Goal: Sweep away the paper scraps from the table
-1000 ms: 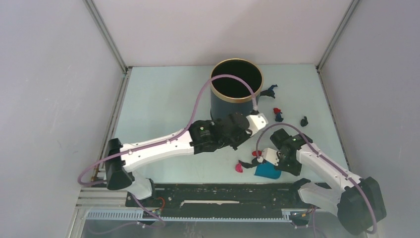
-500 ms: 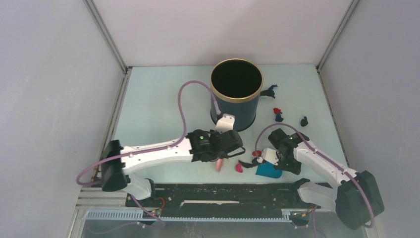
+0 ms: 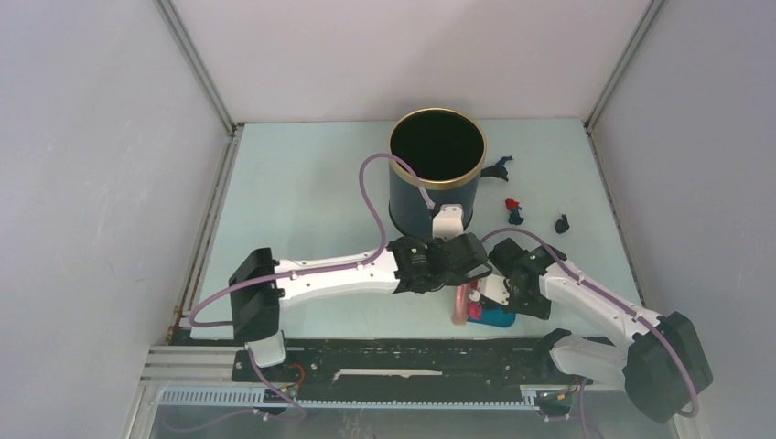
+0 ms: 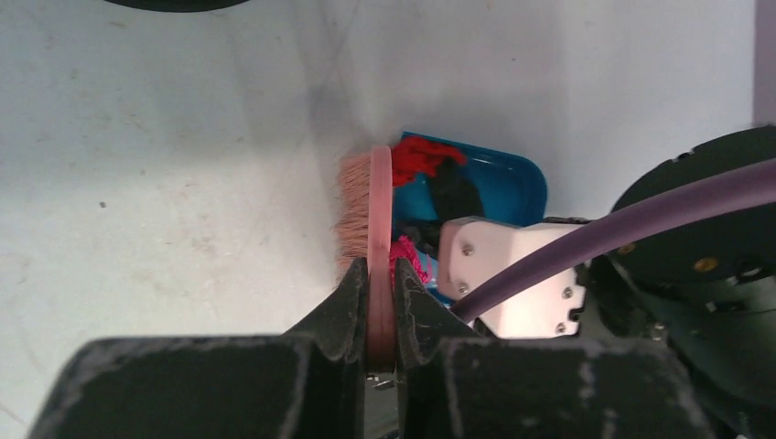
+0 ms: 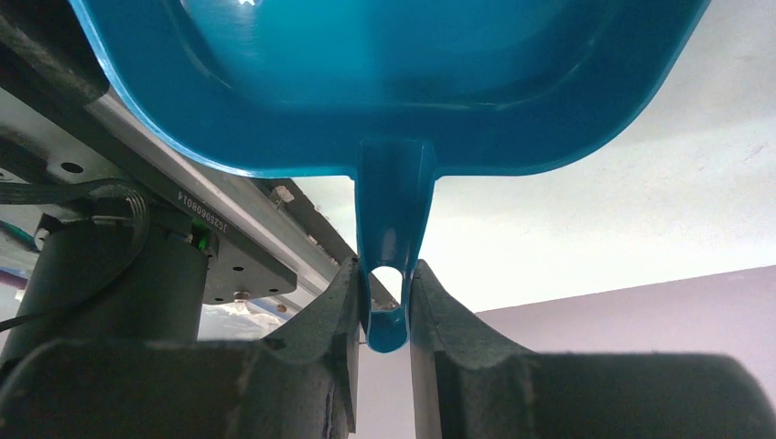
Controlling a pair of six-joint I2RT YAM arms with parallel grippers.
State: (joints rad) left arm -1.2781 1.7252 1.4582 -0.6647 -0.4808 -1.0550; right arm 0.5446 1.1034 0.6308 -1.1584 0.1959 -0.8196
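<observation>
Grey walls [image 3: 91, 201] with metal-framed corners enclose the pale blue table [image 3: 302, 174] in the overhead view. A blue dustpan [image 3: 499, 319] is seen at the table's front edge. Well behind the dustpan a dark round bin [image 3: 467, 192] with a gold rim stands upright; its inside is black, and what it holds cannot be told. Loose paper scraps [image 3: 513, 211] are scattered behind the dustpan: a dark blue one farthest away, a red-and-blue one nearer, and a black one to the right. All are tiny and crumpled. A pink brush [image 3: 457, 309] is set against the dustpan's left side. The left arm [image 3: 329, 274] reaches to the dustpan from the left, and the right arm [image 3: 586, 297] from the right.

From the left wrist, the left gripper [image 4: 380, 274] is seen clamped tightly on the brush handle, with the bristles [image 4: 352, 215] turned away from the dustpan. Inside the dustpan a red scrap [image 4: 425, 155] and a black scrap [image 4: 455, 194] are held. A magenta scrap [image 4: 414, 261] is pressed between brush and dustpan; whether it lies inside cannot be told.

From the right wrist, the dustpan fills the upper picture, and its looped handle [image 5: 392, 229] is pinched between the narrowly closed fingers of the right gripper [image 5: 386, 274]. Below the dustpan a metal rail [image 5: 265, 219] carries a stamped row of characters, too small to be read reliably.
</observation>
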